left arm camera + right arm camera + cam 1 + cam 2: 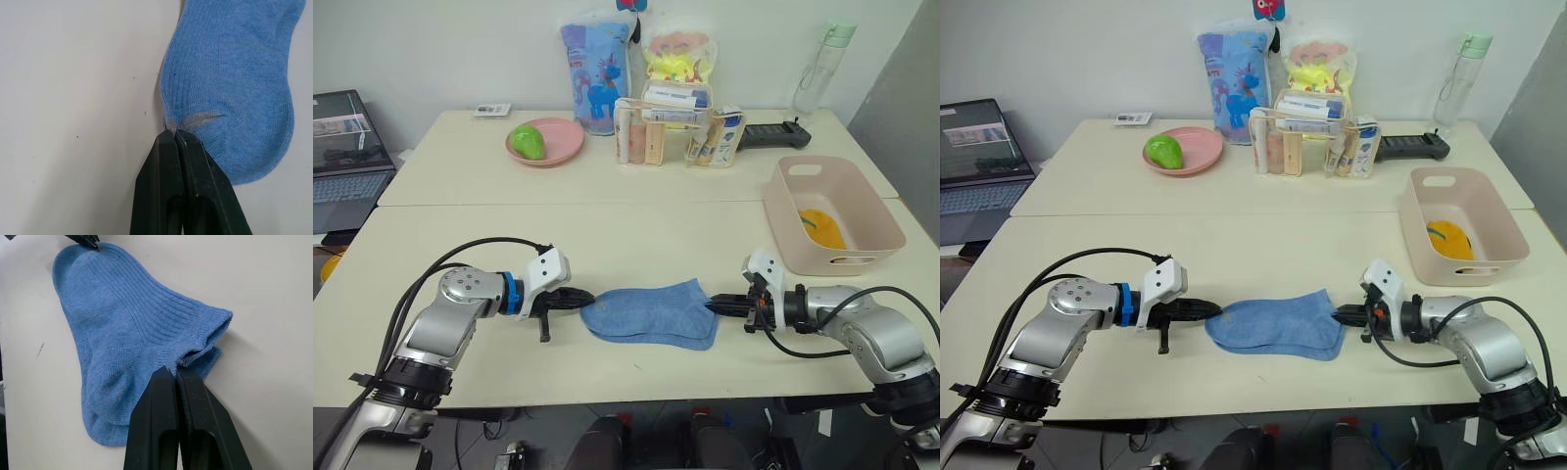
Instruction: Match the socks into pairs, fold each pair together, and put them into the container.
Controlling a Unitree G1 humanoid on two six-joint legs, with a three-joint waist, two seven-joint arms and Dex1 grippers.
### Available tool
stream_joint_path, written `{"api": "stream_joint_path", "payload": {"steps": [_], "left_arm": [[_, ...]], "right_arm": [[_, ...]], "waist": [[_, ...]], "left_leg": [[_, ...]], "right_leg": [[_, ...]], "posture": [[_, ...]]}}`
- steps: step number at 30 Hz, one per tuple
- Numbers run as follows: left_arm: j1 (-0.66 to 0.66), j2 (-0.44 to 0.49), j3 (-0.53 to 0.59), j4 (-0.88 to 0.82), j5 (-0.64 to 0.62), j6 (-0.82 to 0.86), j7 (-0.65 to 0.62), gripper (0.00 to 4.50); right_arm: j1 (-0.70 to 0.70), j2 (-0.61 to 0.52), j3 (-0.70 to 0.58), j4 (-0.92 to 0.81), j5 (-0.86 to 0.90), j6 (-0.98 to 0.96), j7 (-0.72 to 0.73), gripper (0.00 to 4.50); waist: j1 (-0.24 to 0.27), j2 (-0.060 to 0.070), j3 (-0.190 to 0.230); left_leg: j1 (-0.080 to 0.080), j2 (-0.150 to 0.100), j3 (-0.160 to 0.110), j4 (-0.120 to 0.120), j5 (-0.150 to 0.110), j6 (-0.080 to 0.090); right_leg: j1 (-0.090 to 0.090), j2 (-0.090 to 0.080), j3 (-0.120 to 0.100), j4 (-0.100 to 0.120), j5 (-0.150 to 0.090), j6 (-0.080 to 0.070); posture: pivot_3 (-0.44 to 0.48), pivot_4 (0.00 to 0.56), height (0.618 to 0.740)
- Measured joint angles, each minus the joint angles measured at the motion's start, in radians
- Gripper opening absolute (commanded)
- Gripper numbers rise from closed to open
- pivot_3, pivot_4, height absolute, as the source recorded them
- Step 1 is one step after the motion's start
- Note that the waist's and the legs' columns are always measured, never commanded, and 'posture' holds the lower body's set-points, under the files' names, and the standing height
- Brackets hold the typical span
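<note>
Near the front edge of the desk [636, 220] lie the light blue socks [654, 313], one stacked on the other, flat between the two arms. The left pincer [579, 300] has its black fingers pressed together on a pinch of knit at the toe end; the right pincer [715, 305] is likewise clamped on the cuff end, where the wrist view shows two cuff edges layered. Both pincers sit low at the desk surface, pointing toward each other.

Farther back on the robot's right stands the pale pink container [832, 213], with a mustard yellow sock bundle [822, 228] lying inside it. Toward the rear of the desk are a round pink plate [546, 142] holding a green fruit [529, 142], a clear organizer box of packets [674, 125], a blue printed bag [597, 76], a clear water bottle [820, 69] and a black remote-like device [773, 134]. A laptop [347, 157] sits off to the left.
</note>
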Motion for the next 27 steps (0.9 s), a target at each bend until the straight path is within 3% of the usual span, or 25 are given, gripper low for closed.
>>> {"api": "stream_joint_path", "payload": {"steps": [13,27], "left_arm": [[-0.011,0.046,0.008,-0.039,-0.043,0.037,-0.047,0.00],[-0.081,-0.011,-0.062,0.069,0.043,-0.054,-0.042,0.00]], "right_arm": [[0.042,-0.060,-0.079,-0.159,0.200,0.196,0.027,0.04],[0.041,-0.060,-0.071,-0.134,0.179,0.203,-0.011,0.04]], "waist": [[0.001,0.000,0.000],[0.000,0.000,0.000]], "left_leg": [[0.000,0.000,0.000,0.000,0.000,0.000],[0.000,0.000,0.000,0.000,0.000,0.000]], "right_leg": [[0.000,0.000,0.000,0.000,0.000,0.000],[0.000,0.000,0.000,0.000,0.000,0.000]], "posture": [[0.000,0.150,0.740],[0.000,0.150,0.740]]}}
